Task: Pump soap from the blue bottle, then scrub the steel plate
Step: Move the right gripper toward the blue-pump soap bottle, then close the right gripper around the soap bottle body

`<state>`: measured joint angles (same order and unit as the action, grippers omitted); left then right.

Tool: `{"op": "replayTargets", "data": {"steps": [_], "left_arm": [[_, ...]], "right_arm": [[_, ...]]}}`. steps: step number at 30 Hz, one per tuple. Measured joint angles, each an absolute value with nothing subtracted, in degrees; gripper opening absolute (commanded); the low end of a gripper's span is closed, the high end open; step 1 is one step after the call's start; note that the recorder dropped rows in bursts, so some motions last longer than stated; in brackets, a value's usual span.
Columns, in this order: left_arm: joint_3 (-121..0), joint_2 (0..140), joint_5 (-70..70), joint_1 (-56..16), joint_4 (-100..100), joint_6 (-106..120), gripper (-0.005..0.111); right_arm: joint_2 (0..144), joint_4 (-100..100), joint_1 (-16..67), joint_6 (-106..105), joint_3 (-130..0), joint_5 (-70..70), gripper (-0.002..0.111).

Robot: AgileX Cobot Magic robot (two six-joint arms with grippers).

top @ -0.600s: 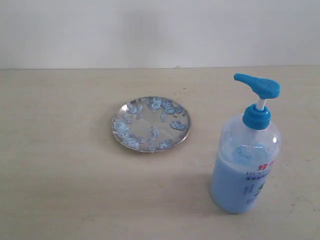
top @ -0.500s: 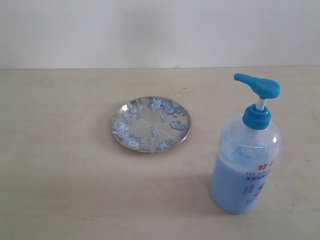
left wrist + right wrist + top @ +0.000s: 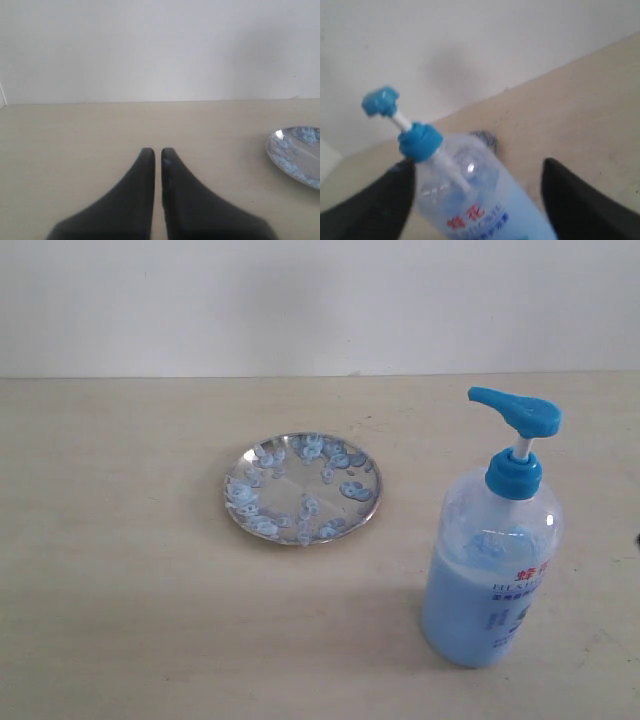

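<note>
The blue bottle [image 3: 490, 575] stands upright at the right of the table, its bright blue pump head [image 3: 516, 412] raised. In the right wrist view the blue bottle [image 3: 475, 200] fills the space between the wide-apart fingers of my open right gripper [image 3: 477, 167], which is not touching it. The steel plate [image 3: 302, 488] lies near the table's middle, dotted with light blue soap [image 3: 350, 489] blobs. My left gripper [image 3: 158, 151] is shut with nothing in it, hovering over bare table, with the steel plate [image 3: 296, 156] off to one side.
A pale wooden table [image 3: 120, 590] meets a plain white wall [image 3: 300, 300] at the back. A tiny dark bit shows at the exterior view's right edge, beside the bottle.
A small dark speck has appeared at the right edge of the exterior view. The bottle and plate have not moved.
</note>
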<state>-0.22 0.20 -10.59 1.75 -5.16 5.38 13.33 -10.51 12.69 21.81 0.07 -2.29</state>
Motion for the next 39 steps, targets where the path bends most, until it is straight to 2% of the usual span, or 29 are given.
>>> {"op": "replayTargets", "data": {"steps": [5, 9, 18, 27, 35, 36, 37, 39], "left_arm": [[-0.22, 0.2, -10.5, 1.75, -5.16, 5.38, 0.004], [-0.22, 0.2, -10.5, 1.75, -5.16, 5.38, 0.004], [-0.22, 0.2, -10.5, 1.75, -5.16, 5.38, 0.004], [-0.22, 0.2, -10.5, 1.75, -5.16, 5.38, 0.004], [-0.22, 0.2, -10.5, 1.75, -5.16, 5.38, 0.004], [-0.22, 0.2, -10.5, 1.75, -5.16, 5.38, 0.004], [-0.22, 0.2, -10.5, 1.75, -5.16, 5.38, 0.004], [-0.22, 0.2, -10.5, 1.75, -5.16, 5.38, 0.004]], "right_arm": [[27.84, -10.51, 23.99, 13.32, 0.07, -5.39, 0.096], [38.61, -10.51, 28.9, 5.41, 0.07, -10.41, 0.096], [55.74, -10.31, 29.71, -4.36, 0.07, -23.53, 0.096], [72.83, -18.66, 29.71, -13.87, -0.03, -48.96, 0.096], [81.08, -17.42, 29.71, -14.93, -7.56, -50.49, 0.096], [82.4, -17.54, 29.71, -14.93, -8.83, -50.64, 0.094], [84.09, -18.17, 29.71, -14.93, -10.18, -50.91, 0.087], [87.48, -20.55, 29.71, -15.05, -12.31, -50.91, 0.049]]}}
